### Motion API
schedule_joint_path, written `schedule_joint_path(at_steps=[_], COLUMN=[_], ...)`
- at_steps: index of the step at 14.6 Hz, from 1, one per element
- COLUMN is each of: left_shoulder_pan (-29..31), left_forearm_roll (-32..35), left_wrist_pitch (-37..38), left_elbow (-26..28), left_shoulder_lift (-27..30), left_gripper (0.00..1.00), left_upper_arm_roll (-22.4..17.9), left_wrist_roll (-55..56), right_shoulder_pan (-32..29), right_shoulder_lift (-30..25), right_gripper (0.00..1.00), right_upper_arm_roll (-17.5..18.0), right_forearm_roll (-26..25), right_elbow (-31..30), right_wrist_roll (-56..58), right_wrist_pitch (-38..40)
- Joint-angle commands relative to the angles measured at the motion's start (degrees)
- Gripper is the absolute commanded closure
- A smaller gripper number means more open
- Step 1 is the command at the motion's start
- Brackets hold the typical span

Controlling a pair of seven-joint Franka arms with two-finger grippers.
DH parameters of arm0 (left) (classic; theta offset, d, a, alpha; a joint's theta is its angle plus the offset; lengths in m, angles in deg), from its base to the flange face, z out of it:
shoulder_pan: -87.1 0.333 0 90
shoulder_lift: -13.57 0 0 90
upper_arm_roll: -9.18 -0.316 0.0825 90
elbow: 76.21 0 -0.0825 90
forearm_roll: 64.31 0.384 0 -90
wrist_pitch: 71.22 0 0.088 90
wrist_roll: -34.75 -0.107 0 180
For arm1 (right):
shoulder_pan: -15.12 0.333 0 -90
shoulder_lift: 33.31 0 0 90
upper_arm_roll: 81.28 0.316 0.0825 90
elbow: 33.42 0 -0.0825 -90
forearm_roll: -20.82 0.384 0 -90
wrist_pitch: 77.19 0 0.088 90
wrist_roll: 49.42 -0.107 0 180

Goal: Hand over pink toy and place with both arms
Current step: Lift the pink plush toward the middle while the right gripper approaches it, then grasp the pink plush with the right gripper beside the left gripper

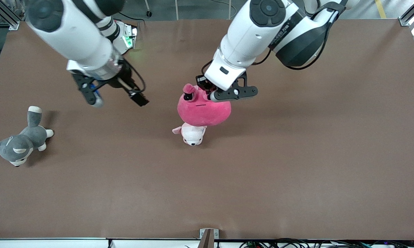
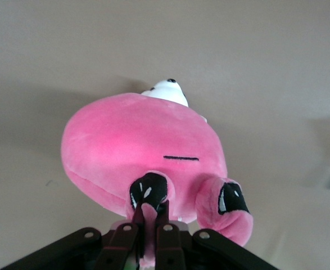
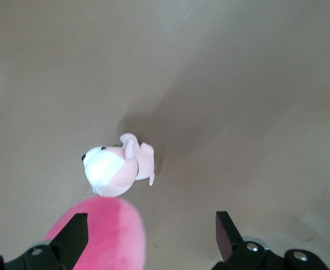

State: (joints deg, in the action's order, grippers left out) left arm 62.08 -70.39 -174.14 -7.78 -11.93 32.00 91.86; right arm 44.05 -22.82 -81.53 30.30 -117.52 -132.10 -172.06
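So right now I've got the left hand (image 1: 212,94) pinched tight on a little nub at the top of the pink toy (image 1: 204,110), and the toy is hanging in the air over the small pale puppy plush (image 1: 192,134) sitting mid-counter. From the left wrist view the fingers (image 2: 148,233) are squeezed together on a fold of plush right by one of its black eyes, so the grip is on a floppy bit, not the body.

The right hand (image 1: 114,94) is spread wide, up over bare counter (image 1: 296,172) toward the right arm's end, just beside the toy. In its wrist view the pink bulk already shows beyond one finger (image 3: 75,239).

My read: this thing is light, squishy and will sag or swing, not slip. Nothing fragile. For the handover I'd aim the right hand at the fat rounded body, low down and away from the left's pinch, and squeeze deep so the stuffing packs. The grey husky plush (image 1: 19,144) is well apart, no issue there.
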Motion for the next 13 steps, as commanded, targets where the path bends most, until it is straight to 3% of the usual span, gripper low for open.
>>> schedule_joint_path(at_steps=[1, 10, 13], left_shoulder_pan=[-2.22, -3.71, -3.71], left_forearm_roll=[-0.77, -0.77, -0.77], left_wrist_pitch=[-1.4, -3.16, -3.16], left_elbow=[-1.81, -1.81, -1.72], left_shoulder_lift=[-1.48, -2.27, -2.27], left_gripper=[0.98, 0.98, 0.98], left_upper_arm_roll=[-0.76, -1.55, -1.55], left_wrist_roll=[2.73, 4.41, 4.41], right_shoulder_pan=[3.84, 7.71, 8.51], right_shoulder_lift=[2.34, 3.13, 3.22], right_gripper=[0.0, 0.01, 0.05], right_upper_arm_roll=[-0.63, -0.63, -0.63], right_forearm_roll=[0.11, 0.55, 0.55], right_elbow=[1.13, 1.13, 0.78], right_wrist_roll=[-6.68, -8.81, -8.81], right_wrist_pitch=[-3.12, -5.4, -5.85])
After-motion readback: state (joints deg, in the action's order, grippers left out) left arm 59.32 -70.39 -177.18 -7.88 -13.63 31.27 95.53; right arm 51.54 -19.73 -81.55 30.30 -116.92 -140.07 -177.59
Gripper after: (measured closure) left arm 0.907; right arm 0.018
